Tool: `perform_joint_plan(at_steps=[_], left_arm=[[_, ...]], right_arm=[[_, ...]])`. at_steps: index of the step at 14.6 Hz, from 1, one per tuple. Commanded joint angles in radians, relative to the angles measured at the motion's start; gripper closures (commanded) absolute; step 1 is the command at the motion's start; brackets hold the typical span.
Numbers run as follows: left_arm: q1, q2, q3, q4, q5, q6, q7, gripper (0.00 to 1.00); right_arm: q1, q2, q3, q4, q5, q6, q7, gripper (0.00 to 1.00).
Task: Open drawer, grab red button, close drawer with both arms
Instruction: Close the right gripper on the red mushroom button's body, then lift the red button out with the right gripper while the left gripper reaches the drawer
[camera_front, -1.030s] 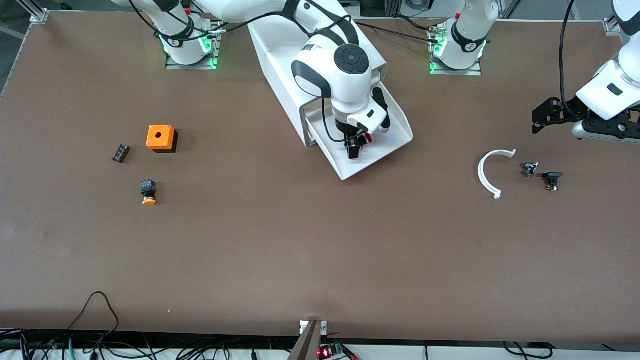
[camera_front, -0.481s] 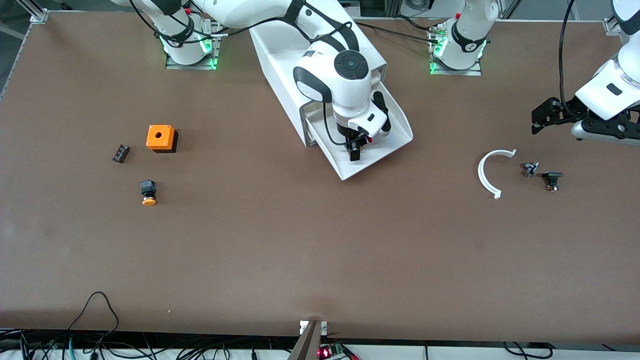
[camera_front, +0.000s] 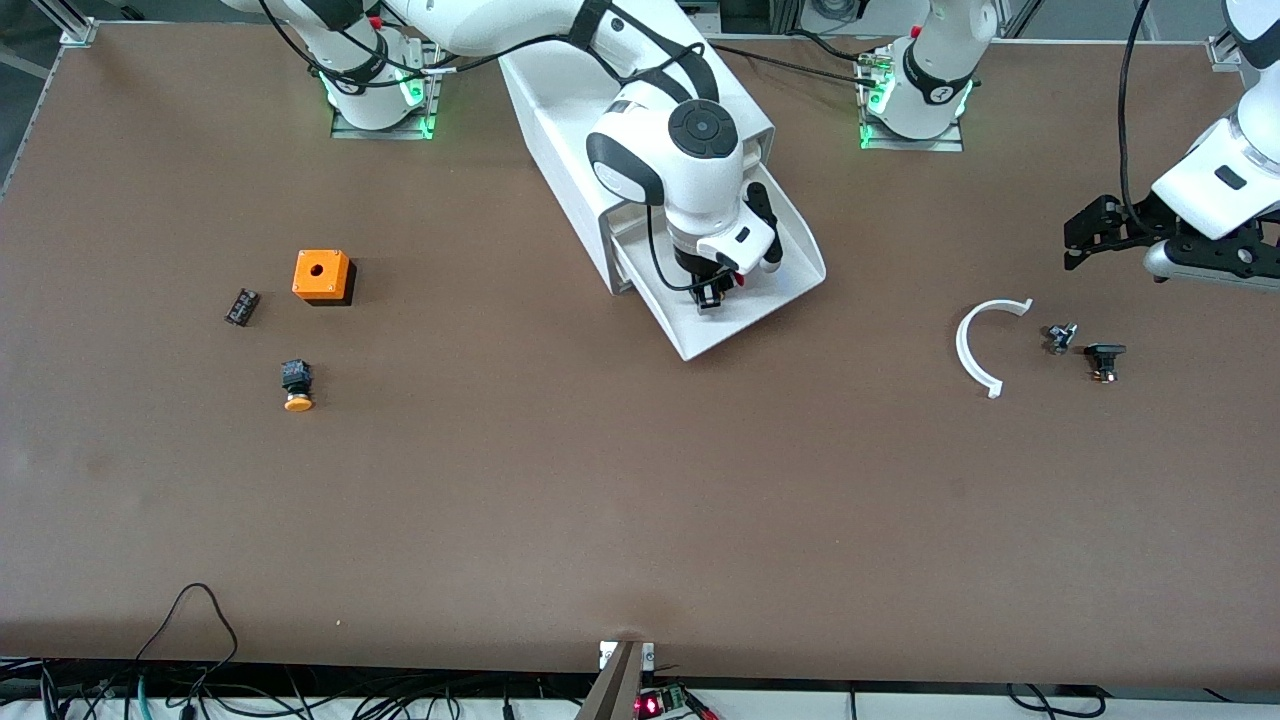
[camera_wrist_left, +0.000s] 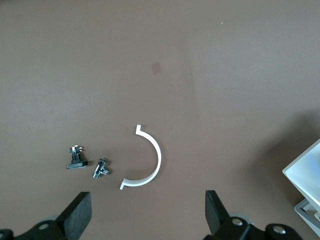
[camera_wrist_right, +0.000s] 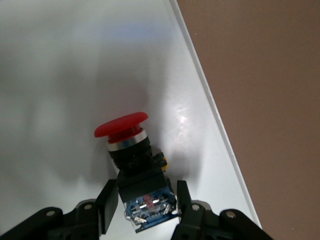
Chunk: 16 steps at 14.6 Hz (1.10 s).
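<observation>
The drawer (camera_front: 775, 295) is pulled out of the white cabinet (camera_front: 560, 110) at the middle of the table's robot side. The button lies on its side on the drawer floor (camera_wrist_right: 60, 75), its red cap (camera_wrist_right: 121, 125) pointing away from the fingers; only a sliver of red (camera_front: 738, 283) shows in the front view. My right gripper (camera_front: 710, 298) is down in the drawer, and in its wrist view the right gripper (camera_wrist_right: 146, 200) is closing around the button's black-blue body. My left gripper (camera_front: 1085, 235) is open and empty in the air over the left arm's end of the table; the left gripper (camera_wrist_left: 147, 205) holds nothing in its wrist view.
An orange cube box (camera_front: 321, 275), an orange-capped button (camera_front: 297, 386) and a small black part (camera_front: 241, 306) lie toward the right arm's end. A white curved piece (camera_front: 975, 350) and two small parts (camera_front: 1060, 337) (camera_front: 1104, 358) lie below the left gripper.
My right gripper has sunk a little deeper into the drawer onto the button. The left arm has barely moved.
</observation>
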Motion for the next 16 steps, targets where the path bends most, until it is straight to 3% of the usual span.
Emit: perform_joint_plan(at_steps=[1, 5, 9, 13, 16], left_arm=[[-0.015, 0.014, 0.000, 0.008, 0.012, 0.022, 0.003, 0.00], [-0.016, 0.015, -0.002, 0.008, 0.010, 0.022, -0.003, 0.00], [-0.018, 0.015, -0.002, 0.011, 0.009, 0.023, -0.004, 0.00], [-0.027, 0.018, -0.009, 0.007, -0.022, 0.049, -0.015, 0.00], [-0.116, 0.067, -0.032, -0.010, -0.028, 0.112, -0.235, 0.00]], right_arm=[[0.004, 0.002, 0.010, 0.030, -0.020, -0.046, -0.009, 0.56], [0.010, -0.016, 0.012, 0.030, -0.017, -0.089, 0.000, 0.62], [0.023, -0.105, -0.007, 0.030, -0.012, -0.157, 0.003, 0.67], [0.023, -0.176, -0.120, 0.029, 0.066, -0.183, 0.081, 0.67], [-0.008, -0.200, -0.171, 0.027, 0.067, -0.166, 0.208, 0.67]])
